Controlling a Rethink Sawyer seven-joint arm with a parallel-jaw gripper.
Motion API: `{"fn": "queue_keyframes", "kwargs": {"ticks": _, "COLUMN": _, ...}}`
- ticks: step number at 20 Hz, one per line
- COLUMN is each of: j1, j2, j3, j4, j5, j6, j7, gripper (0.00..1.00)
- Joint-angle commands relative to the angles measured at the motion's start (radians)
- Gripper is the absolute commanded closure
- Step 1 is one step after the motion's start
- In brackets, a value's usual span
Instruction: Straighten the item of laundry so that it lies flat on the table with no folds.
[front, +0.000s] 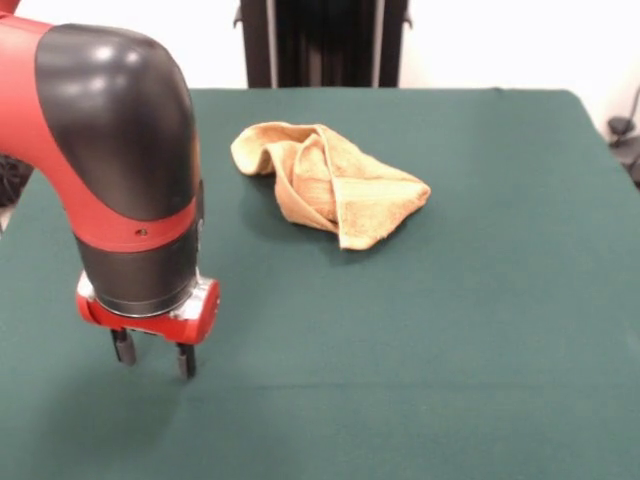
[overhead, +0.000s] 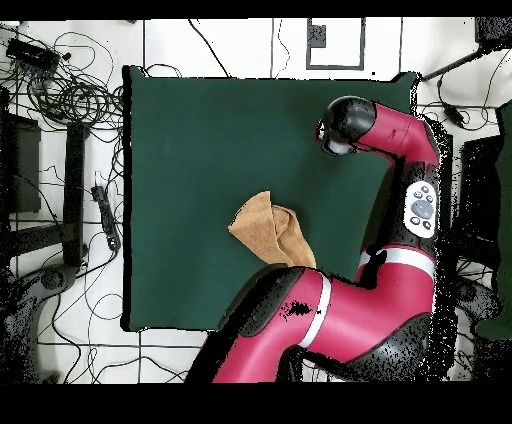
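Observation:
The item of laundry (front: 330, 182), a small golden-orange towel, lies crumpled and folded over itself on the dark green table (front: 470, 300). From overhead the towel (overhead: 268, 230) sits near the table's (overhead: 190, 150) lower middle, partly under the arm. My gripper (front: 154, 354) hangs over bare cloth at the front left, well apart from the towel, its two dark fingers (front: 186, 360) spread with nothing between them. Overhead, only the wrist housing (overhead: 340, 125) shows at the table's upper right, hiding the fingers.
The red and black arm (overhead: 400, 250) loops along the table's right side and crosses its lower edge. Cables and stands (overhead: 60, 100) lie on the floor left of the table. A dark frame (front: 320, 40) stands behind the far edge.

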Motion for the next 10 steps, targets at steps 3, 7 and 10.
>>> {"fn": "queue_keyframes", "kwargs": {"ticks": 3, "j1": 0.064, "j2": 0.004, "j3": 0.087, "j4": 0.049, "j5": 0.025, "j6": 0.049, "j7": 0.084, "gripper": 0.0}}
{"fn": "queue_keyframes", "kwargs": {"ticks": 7, "j1": 0.077, "j2": 0.007, "j3": 0.08, "j4": 0.03, "j5": 0.029, "j6": 0.072, "j7": 0.103, "gripper": 0.0}}
{"fn": "queue_keyframes", "kwargs": {"ticks": 10, "j1": 0.095, "j2": -0.001, "j3": 0.073, "j4": 0.023, "j5": 0.032, "j6": 0.096, "j7": 0.121, "gripper": 0.0}}
